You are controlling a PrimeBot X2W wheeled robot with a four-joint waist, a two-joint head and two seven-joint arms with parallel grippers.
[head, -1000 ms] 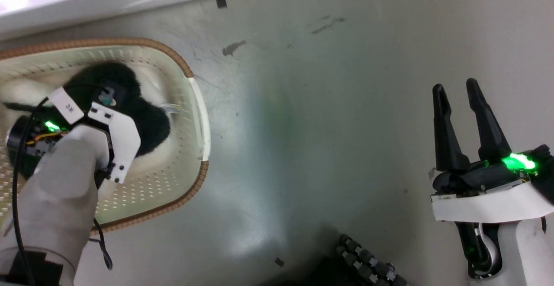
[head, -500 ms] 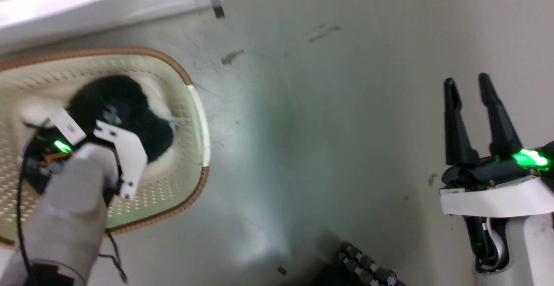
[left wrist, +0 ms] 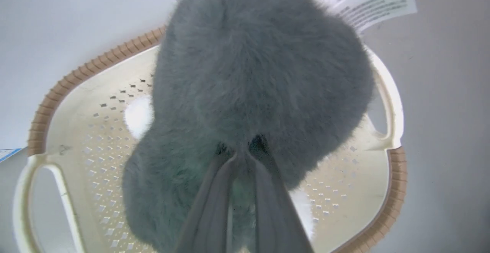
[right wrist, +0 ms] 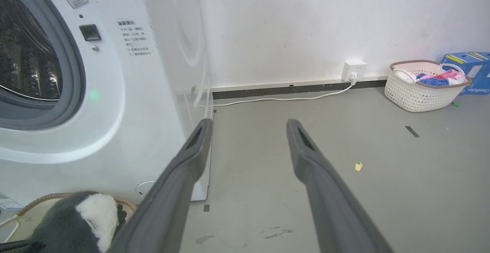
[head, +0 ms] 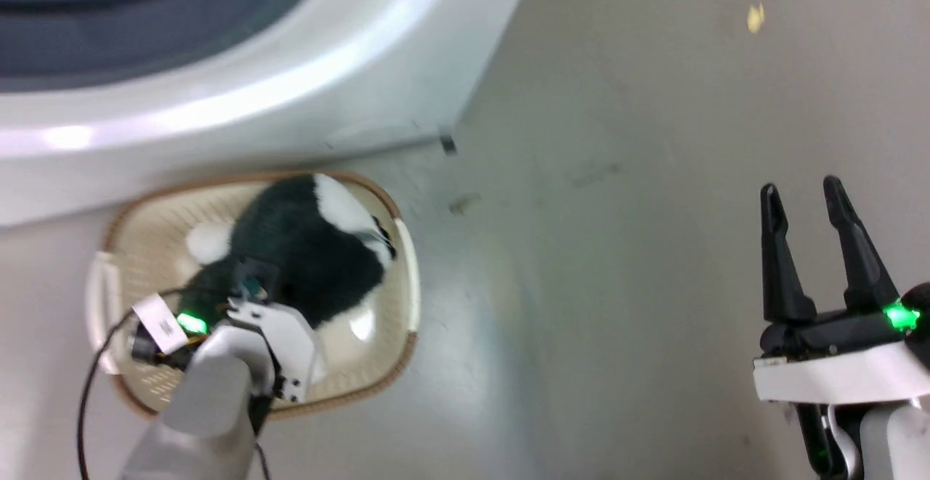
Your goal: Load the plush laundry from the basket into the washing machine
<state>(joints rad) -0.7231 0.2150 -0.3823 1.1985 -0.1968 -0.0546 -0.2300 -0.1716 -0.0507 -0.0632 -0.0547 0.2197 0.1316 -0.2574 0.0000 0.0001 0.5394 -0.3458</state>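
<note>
The black plush laundry with white patches hangs lifted above the cream basket, which stands on the floor against the washing machine. My left gripper is shut on the plush, its fingertips buried in the fur. In the left wrist view the plush covers most of the basket, and its white tag sticks out at the top right. My right gripper stands open and holds nothing over bare floor at the right. The right wrist view shows the steel drum inside the grey seal.
Grey floor stretches to the right of the washer. In the right wrist view a second basket with clothes and a blue box stand by the far wall. A white cable runs along the wall to a socket.
The head camera has pulled back and up, bringing the washer's front into view. My left gripper has raised the plush out of the basket's bottom. The right gripper stays open.
</note>
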